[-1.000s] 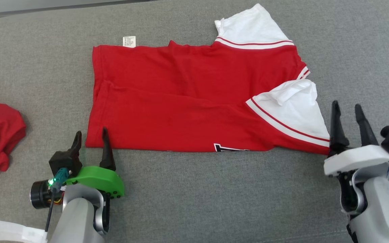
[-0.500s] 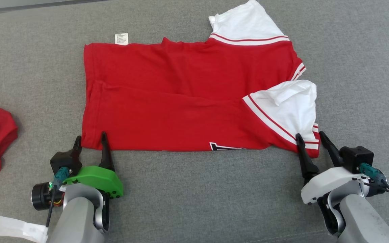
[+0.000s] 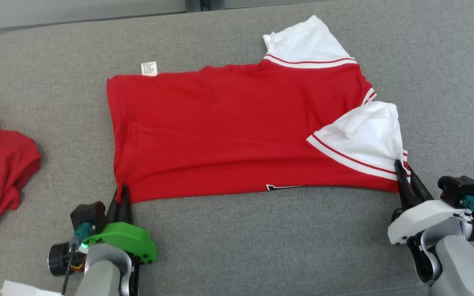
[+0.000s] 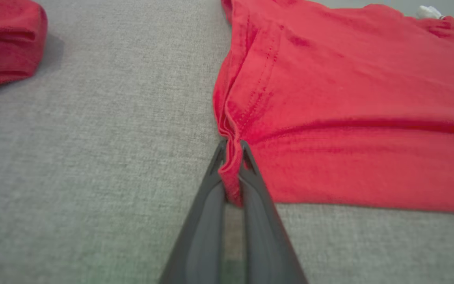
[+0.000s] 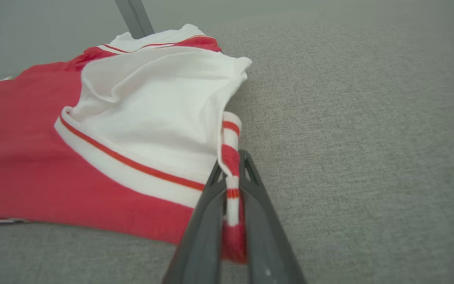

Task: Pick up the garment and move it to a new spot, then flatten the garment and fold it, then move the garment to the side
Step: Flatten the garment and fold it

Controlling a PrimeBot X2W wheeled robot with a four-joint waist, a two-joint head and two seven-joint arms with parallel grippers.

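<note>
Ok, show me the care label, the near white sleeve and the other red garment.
care label [image 3: 149,68]: head view, the tag's middle.
near white sleeve [image 3: 364,131]: head view, its white panel.
other red garment [image 3: 2,164]: head view, its bunched middle.

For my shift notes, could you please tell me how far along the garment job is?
Done: the red shirt lies flat, seemingly folded once, on the grey surface. In hand: left gripper and right gripper pinch its near corners. Left: more folding, moving aside.
</note>
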